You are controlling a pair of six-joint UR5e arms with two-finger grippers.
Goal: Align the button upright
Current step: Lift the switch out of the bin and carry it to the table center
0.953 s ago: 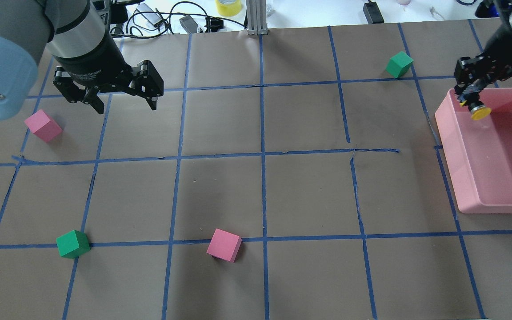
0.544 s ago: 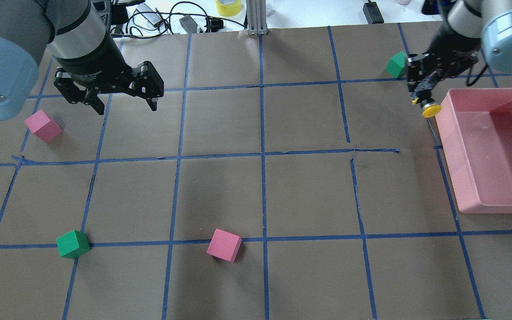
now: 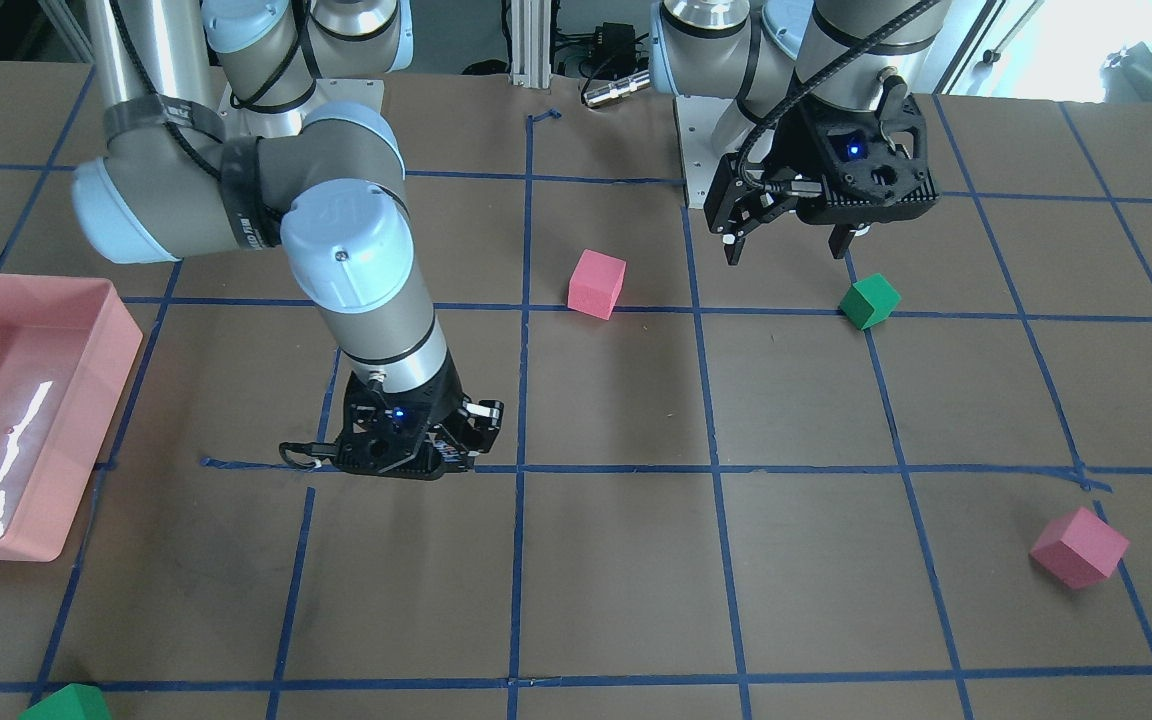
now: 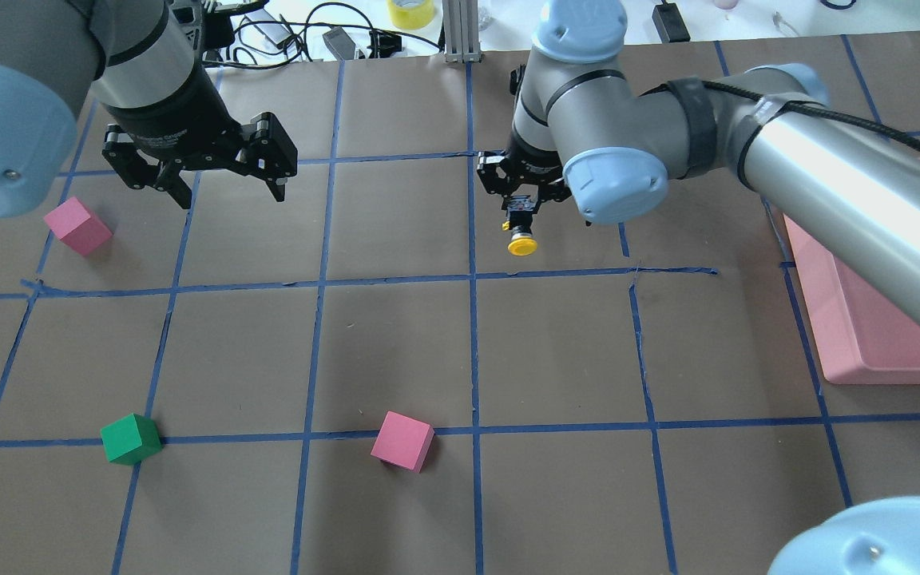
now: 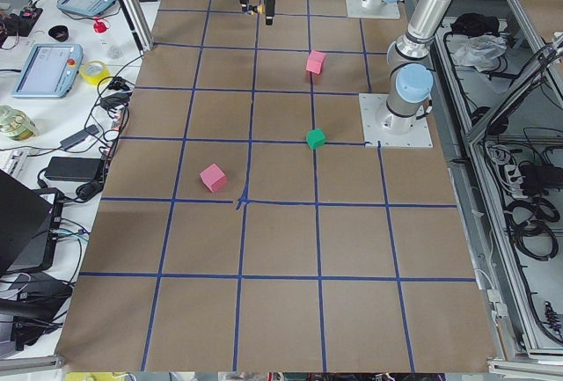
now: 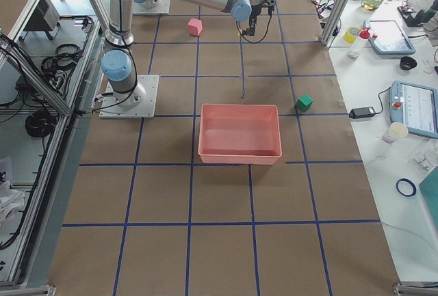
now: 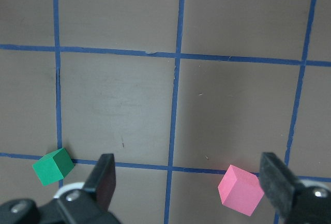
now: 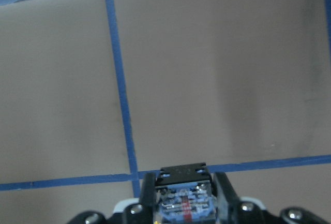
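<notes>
My right gripper (image 4: 519, 211) is shut on the button (image 4: 521, 239), which it holds by the whitish base block. The black body and yellow cap hang below the fingers, above the brown table near its middle. In the right wrist view the base block (image 8: 183, 205) sits between the two fingers (image 8: 225, 195). In the front-facing view the right gripper (image 3: 414, 452) covers the button. My left gripper (image 4: 224, 185) is open and empty above the table's far left; it also shows in the front-facing view (image 3: 794, 246) and the left wrist view (image 7: 189, 182).
A pink tray (image 4: 843, 351) stands at the right edge, also in the front-facing view (image 3: 126, 345). There is a pink cube (image 4: 77, 226) at the left, and a green cube (image 4: 131, 438) and a pink cube (image 4: 402, 441) near the front. The right arm covers the table's far right.
My right arm has swung left from above the pink tray to the table's middle, carrying the button. The left arm has not moved.
</notes>
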